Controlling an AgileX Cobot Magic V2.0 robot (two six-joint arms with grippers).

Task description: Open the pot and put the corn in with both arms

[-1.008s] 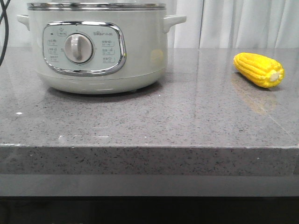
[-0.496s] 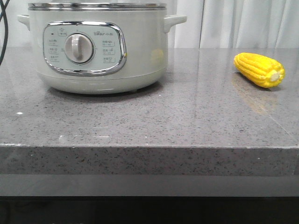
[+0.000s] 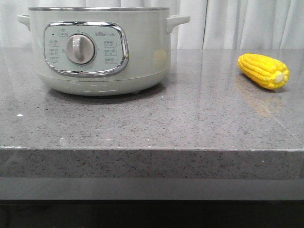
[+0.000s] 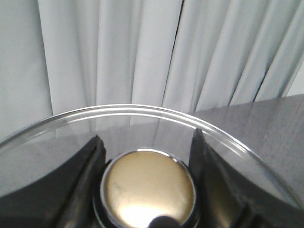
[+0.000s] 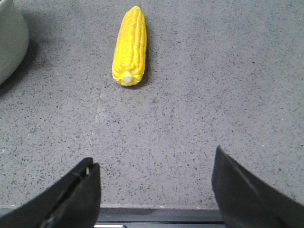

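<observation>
Pot lidless | left hand clamps lid knob | right hand wide open, empty, above corn

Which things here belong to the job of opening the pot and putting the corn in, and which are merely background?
Part of the job:
pot
corn
glass lid with its knob, held by the left hand
right hand, open

Just there:
grey counter
white curtain

A speckled grey stone desk with a glossy top stands before pleated white curtains.
</observation>
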